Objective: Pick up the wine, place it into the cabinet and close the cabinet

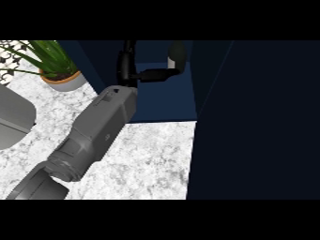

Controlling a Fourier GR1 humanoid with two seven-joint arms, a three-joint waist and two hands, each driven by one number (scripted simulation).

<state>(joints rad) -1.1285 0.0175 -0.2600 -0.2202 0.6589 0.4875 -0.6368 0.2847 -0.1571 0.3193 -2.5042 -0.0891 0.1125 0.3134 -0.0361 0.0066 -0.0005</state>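
In the head view, 1 grey forearm (96,136) runs up from the lower left edge across the white speckled marble counter (145,159) and ends in a black hand (131,65) inside the open dark blue cabinet (163,101). From its place in the view this appears to be the left arm. The hand's fingers (155,74) curl toward a dark slim wine bottle (177,55), which shows as a narrow dark shape with a pale grey streak along its side and a rounded top. It is too dim in there to see a label or cap. The bottle stands inside the cabinet's opening, near its back, just beside the right inner wall. Its long axis runs nearly upright in the view, its upper end leaning slightly left. The fingers reach toward its lower part but are not closed round it.

The cabinet's dark blue door (266,122) fills the view's right side, swung open over the counter. A green spiky plant in a pale round pot (60,75) stands on the counter at the upper left, well apart from the cabinet opening. A grey rounded object (3,117) sits at the left edge.
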